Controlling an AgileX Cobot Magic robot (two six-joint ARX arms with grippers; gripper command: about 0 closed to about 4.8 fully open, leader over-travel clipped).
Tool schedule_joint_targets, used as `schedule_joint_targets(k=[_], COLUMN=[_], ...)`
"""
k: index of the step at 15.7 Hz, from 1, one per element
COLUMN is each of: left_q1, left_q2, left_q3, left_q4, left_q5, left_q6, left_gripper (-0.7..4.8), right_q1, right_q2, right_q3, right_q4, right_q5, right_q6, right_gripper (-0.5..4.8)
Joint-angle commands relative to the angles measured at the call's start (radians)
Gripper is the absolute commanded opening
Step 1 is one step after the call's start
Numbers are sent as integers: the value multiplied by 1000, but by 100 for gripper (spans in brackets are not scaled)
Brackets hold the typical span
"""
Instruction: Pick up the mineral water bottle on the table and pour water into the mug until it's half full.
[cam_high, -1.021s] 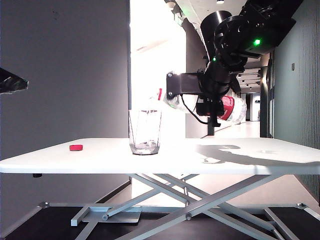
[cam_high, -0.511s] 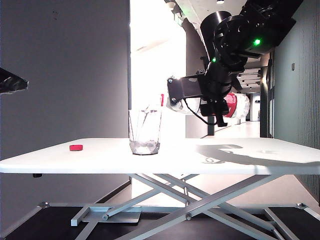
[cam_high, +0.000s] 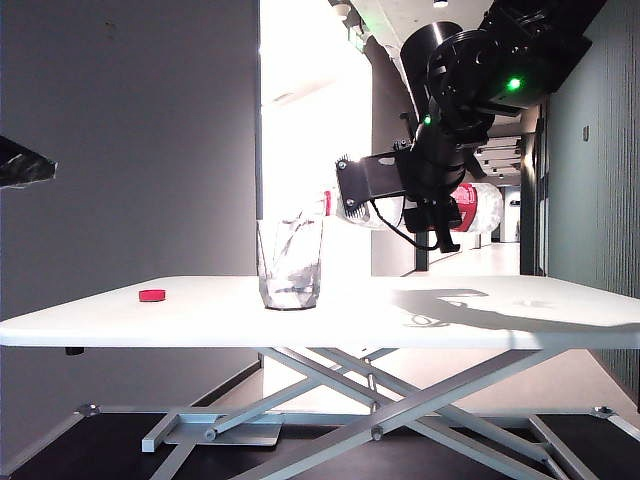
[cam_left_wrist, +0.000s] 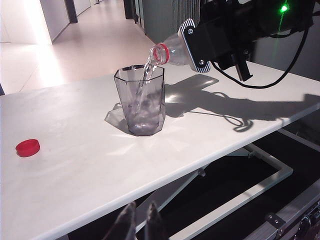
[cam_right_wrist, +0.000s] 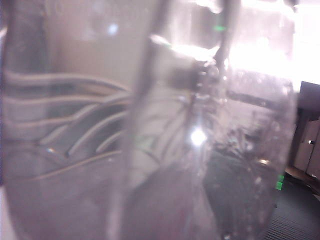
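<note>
The right gripper (cam_high: 425, 195) is clamped on the mineral water bottle (cam_left_wrist: 175, 49), its long axis near level — mouth out ahead of the jaws, over the mug (cam_left_wrist: 140, 100), water (cam_left_wrist: 144, 80) streaming in. The left gripper (cam_left_wrist: 140, 225), nearly closed and empty, hangs well apart off the table (cam_left_wrist: 75, 165).

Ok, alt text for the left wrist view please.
The right pincer holds the mineral water bottle tipped over the mug, water streaming in. A small red cap lies apart on the table; the left pincer hangs idle off its edge.
</note>
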Motion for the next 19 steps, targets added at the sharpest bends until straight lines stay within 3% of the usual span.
schedule_joint_targets(k=[1,5,8,14,18,19], left_q1=[0,0,0,0,0,0], left_q2=[-1,-1,-1,-1,-1,-1], left_q3=[1,1,1,1,1,1], left_q4=[-5,-5,-5,-5,-5,-5], left_q5=[1,1,1,1,0,1], left_q6=[4,4,4,4,4,4], left_gripper=[28,28,28,28,28,28], right_q1=[2,2,3,15,15,15], right_q2=[-19,-19,-19,-19,-19,-19], right_q3=[13,13,13,13,13,13], right_q4=[69,60,53,-13,-17,-1], right_q5=[8,12,11,-71,-165,-177], right_q6=[-3,3,104,512,967,1030], right_gripper=[206,206,206,206,206,206])
